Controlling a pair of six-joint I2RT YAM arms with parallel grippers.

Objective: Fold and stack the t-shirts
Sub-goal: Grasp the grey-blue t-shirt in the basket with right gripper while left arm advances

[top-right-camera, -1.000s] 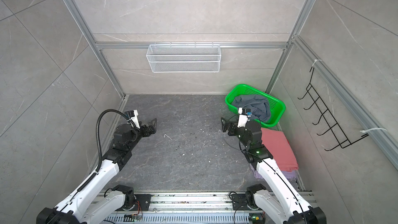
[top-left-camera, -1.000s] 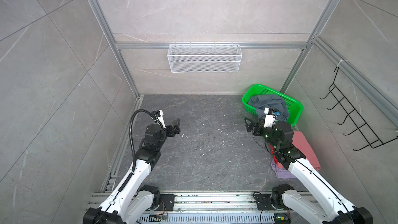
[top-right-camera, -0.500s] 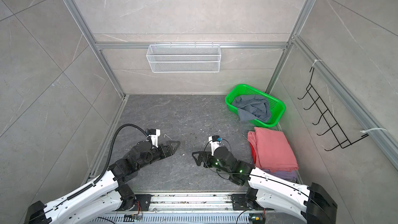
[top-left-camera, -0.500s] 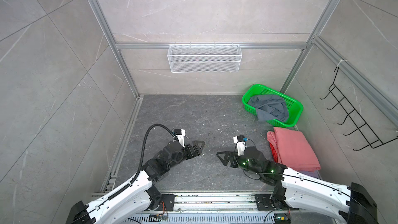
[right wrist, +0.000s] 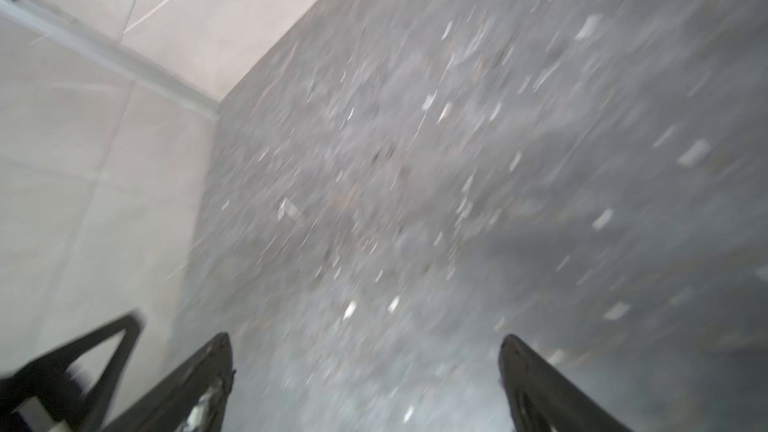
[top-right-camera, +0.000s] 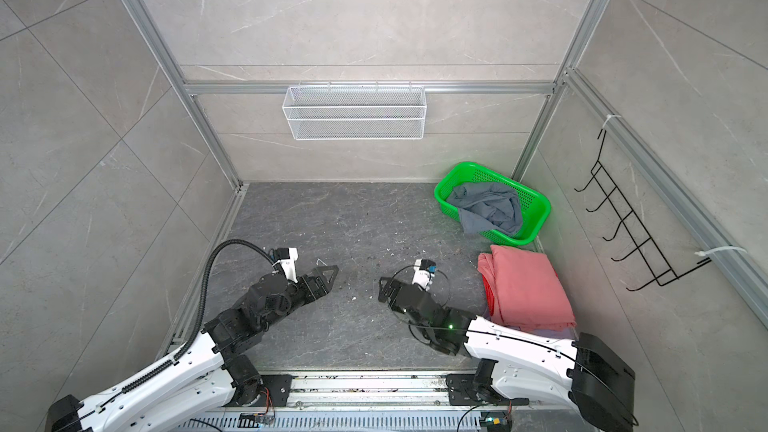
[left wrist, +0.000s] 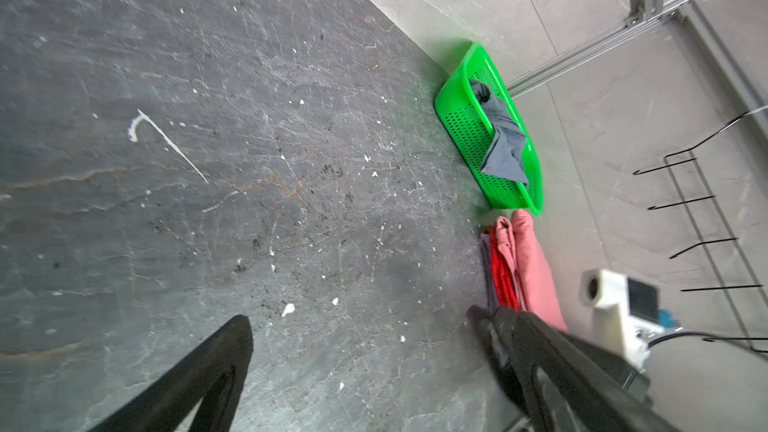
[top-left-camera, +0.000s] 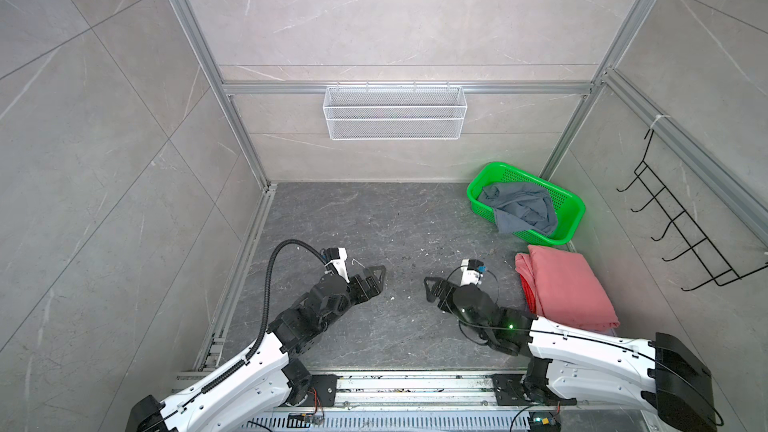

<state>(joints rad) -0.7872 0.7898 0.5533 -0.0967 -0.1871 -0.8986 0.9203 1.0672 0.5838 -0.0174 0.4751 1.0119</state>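
Floor: speckled dark grey stone-look slab (top-left-camera: 374,222), littered with pale crumbs and scratches.
Room: pale marbled tile walls (top-left-camera: 374,14) in an aluminium frame (top-left-camera: 270,88). A white wire mesh basket (top-left-camera: 395,118) hangs on the back wall and a black wire hook rack (top-left-camera: 685,238) on the right wall.
Left gripper (top-left-camera: 376,282): well above the front of the floor, jaws spread wide, nothing between them.
Right gripper (top-left-camera: 428,290): faces it across the middle, well apart, also spread wide and empty.
Blue-grey shirt: a crumpled slate blue-grey cloth t-shirt (top-left-camera: 523,209) lies in the green perforated plastic basket (top-left-camera: 575,209) in the back right corner. One corner drapes over the near rim; I cannot tell which way it points.
Pink shirt: a folded salmon-pink cloth t-shirt (top-left-camera: 565,288) tops a pile just in front of that basket, by the right wall. Its long axis runs from the basket toward the robot's base, and its layered edge faces the open floor.
Left wrist view only: the pile is seen edge-on, with a thin lavender cloth layer (left wrist: 485,259) lowest, a red cloth layer (left wrist: 500,272) in the middle, and pink on top.
Right wrist view: blurred, showing only floor, wall, its own fingertips (right wrist: 220,342) and a finger of the left gripper.
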